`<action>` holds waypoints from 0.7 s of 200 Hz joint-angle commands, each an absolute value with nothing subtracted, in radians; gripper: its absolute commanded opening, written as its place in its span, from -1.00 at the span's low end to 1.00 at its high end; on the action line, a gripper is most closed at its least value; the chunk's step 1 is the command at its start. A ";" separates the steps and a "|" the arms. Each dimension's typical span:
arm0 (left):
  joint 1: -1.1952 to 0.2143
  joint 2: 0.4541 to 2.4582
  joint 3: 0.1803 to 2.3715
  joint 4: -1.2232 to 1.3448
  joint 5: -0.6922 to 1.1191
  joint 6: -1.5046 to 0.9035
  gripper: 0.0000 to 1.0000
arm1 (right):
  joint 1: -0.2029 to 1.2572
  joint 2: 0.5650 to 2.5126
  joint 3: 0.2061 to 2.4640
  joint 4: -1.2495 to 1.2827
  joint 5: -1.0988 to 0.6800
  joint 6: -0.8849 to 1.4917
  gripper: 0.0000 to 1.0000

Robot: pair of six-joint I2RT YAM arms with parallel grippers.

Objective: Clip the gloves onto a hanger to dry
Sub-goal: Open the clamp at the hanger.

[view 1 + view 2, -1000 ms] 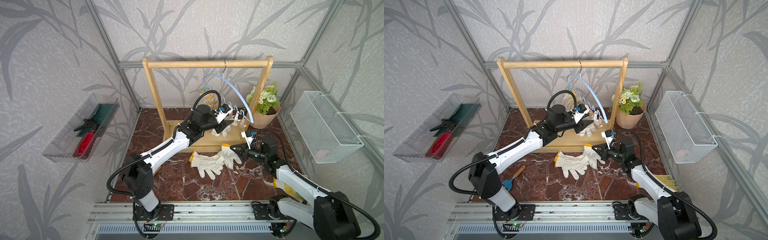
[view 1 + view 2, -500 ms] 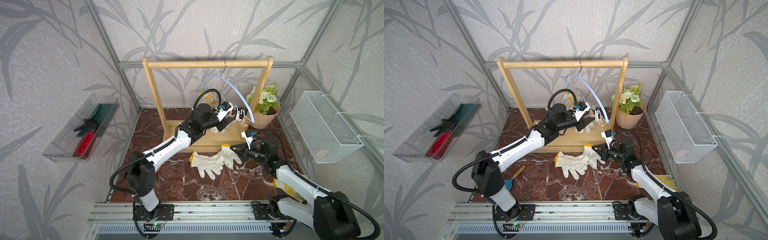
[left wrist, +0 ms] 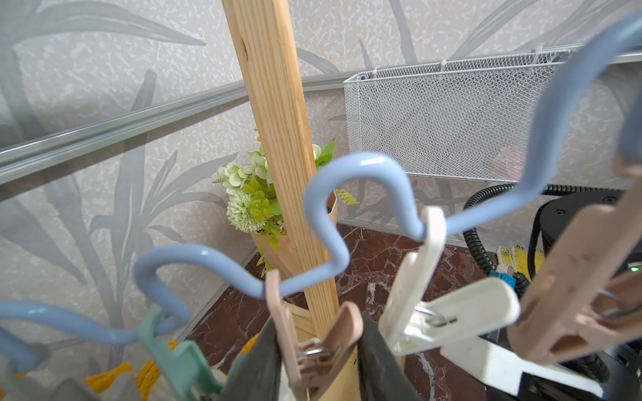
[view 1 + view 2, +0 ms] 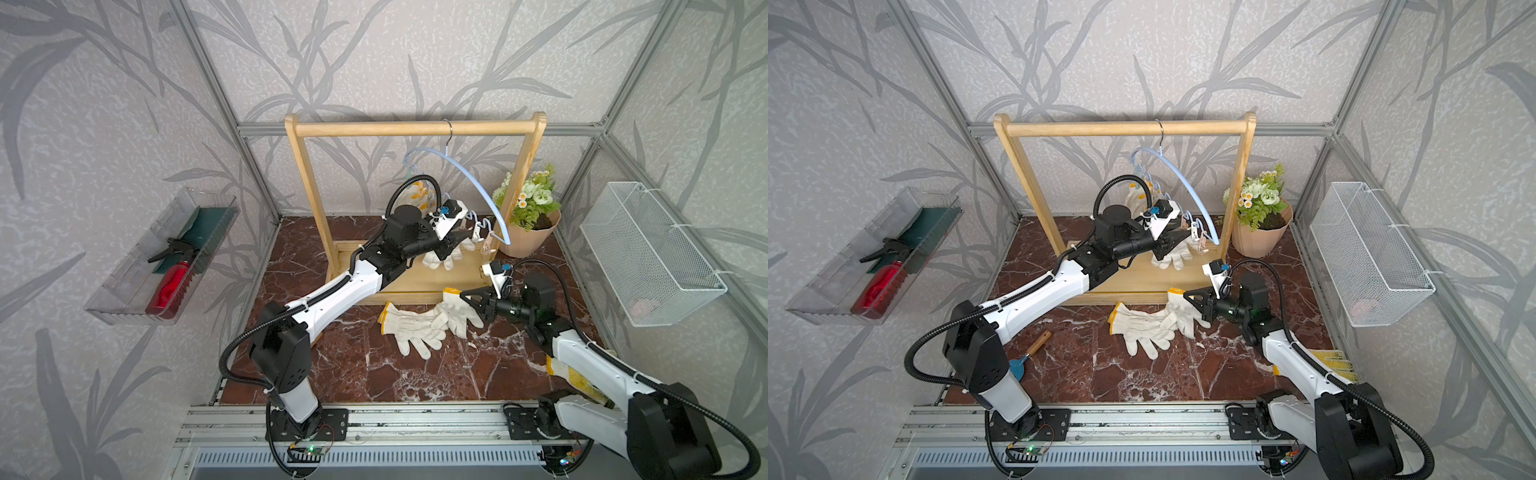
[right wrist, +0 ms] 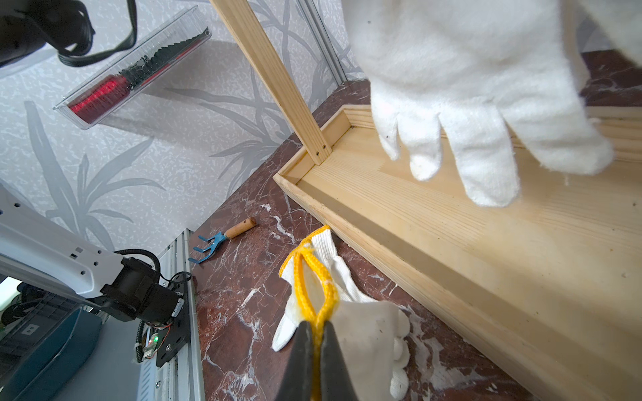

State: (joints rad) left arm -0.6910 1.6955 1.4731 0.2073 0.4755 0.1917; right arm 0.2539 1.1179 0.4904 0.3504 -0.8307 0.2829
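A blue wavy hanger [image 4: 469, 174] [image 4: 1183, 178] [image 3: 326, 215] hangs from the wooden rack, with several clips on it. My left gripper [image 4: 461, 239] [image 4: 1177, 241] [image 3: 318, 347] is up at its lower end, both fingers pressing the handles of a pink clip [image 3: 342, 330]. One white glove [image 4: 442, 257] [image 5: 469, 86] dangles just below it. A second glove [image 4: 415, 193] hangs further back. My right gripper [image 4: 463, 296] [image 5: 314, 326] is low over the floor, shut on the yellow cuff of a glove [image 4: 457, 316] [image 5: 368, 323]. Another glove [image 4: 411, 328] lies flat beside it.
The wooden rack [image 4: 415, 129] has a tray base. A flower pot [image 4: 528, 237] stands by its right post. A wire basket [image 4: 648, 257] and a clear tray [image 4: 124, 286] with a red bottle hang on the walls. A hand rake [image 4: 1030, 353] and a yellow-patterned glove [image 4: 1337, 361] lie on the floor.
My left gripper has moved up a little at the hanger's lower clips, and its fingers have narrowed onto the pink clip. The right arm and its glove have not moved.
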 commanded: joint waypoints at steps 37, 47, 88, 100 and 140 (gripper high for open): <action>-0.690 1.689 1.509 0.233 0.495 0.178 -0.57 | 0.248 1.126 0.509 0.375 -0.847 0.273 -1.00; -0.691 1.684 1.502 0.232 0.494 0.178 -0.60 | 0.246 1.135 0.521 0.378 -0.853 0.272 -1.00; -0.690 1.644 1.470 0.206 0.492 0.178 -0.81 | 0.210 1.186 0.605 0.403 -0.905 0.264 -1.00; -0.690 1.630 1.460 0.197 0.492 0.181 -0.88 | 0.198 1.209 0.642 0.408 -0.936 0.260 -1.00; -0.689 1.588 1.442 0.139 0.513 0.190 -1.00 | 0.189 1.291 0.803 0.346 -1.046 0.193 -1.00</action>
